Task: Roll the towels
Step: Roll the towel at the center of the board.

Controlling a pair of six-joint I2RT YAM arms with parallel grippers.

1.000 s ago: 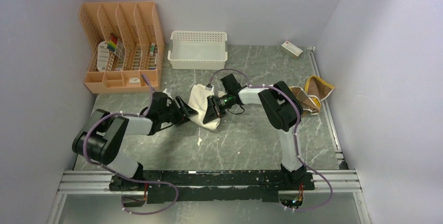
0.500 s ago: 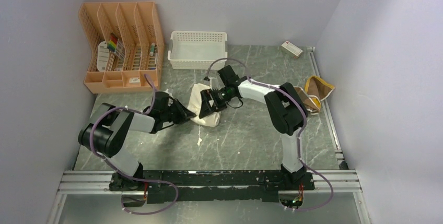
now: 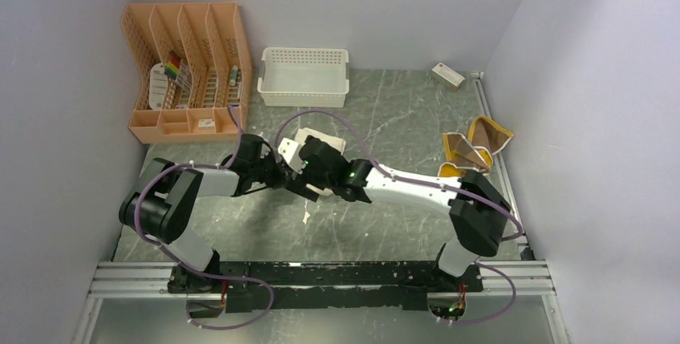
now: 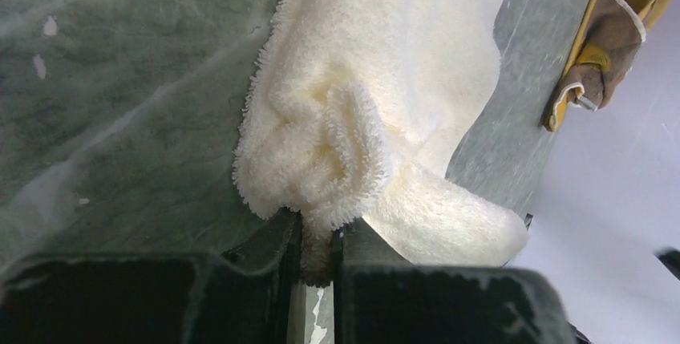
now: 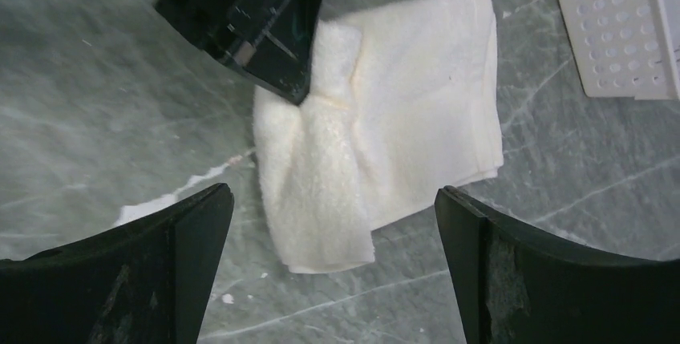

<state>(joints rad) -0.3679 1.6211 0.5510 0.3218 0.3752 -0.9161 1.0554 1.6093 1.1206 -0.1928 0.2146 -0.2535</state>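
Your white towel (image 3: 318, 137) lies on the grey-green marbled table (image 3: 385, 208), a little left of centre and just in front of the white lattice basket (image 3: 305, 75). It is a cream-white terry cloth with a fluffy looped pile, folded into a rough rectangle. In the right wrist view (image 5: 417, 95) most of it lies flat, with a narrower flap doubled over along one side. The left wrist view (image 4: 385, 79) shows one edge gathered into a crumpled knot of folds, and there your left gripper (image 4: 318, 240) is clamped on the cloth, its jaws nearly together with a tuft of pile pinched between them. Your right gripper (image 5: 333, 193) sits directly above the same towel with its fingers (image 5: 184, 248) spread wide, holding nothing; the cloth and the table show between them. From above, the two grippers (image 3: 282, 177) (image 3: 309, 159) crowd together over the near end of the towel and hide much of it. The mustard-yellow towel (image 3: 469, 147), with brown patches and pale edging, sits crumpled in upright folds at the right edge of the table, right beside the right arm's elbow. An orange file organiser (image 3: 188, 67) stands at the far left, and a small box (image 3: 447, 75) lies near the far right corner.
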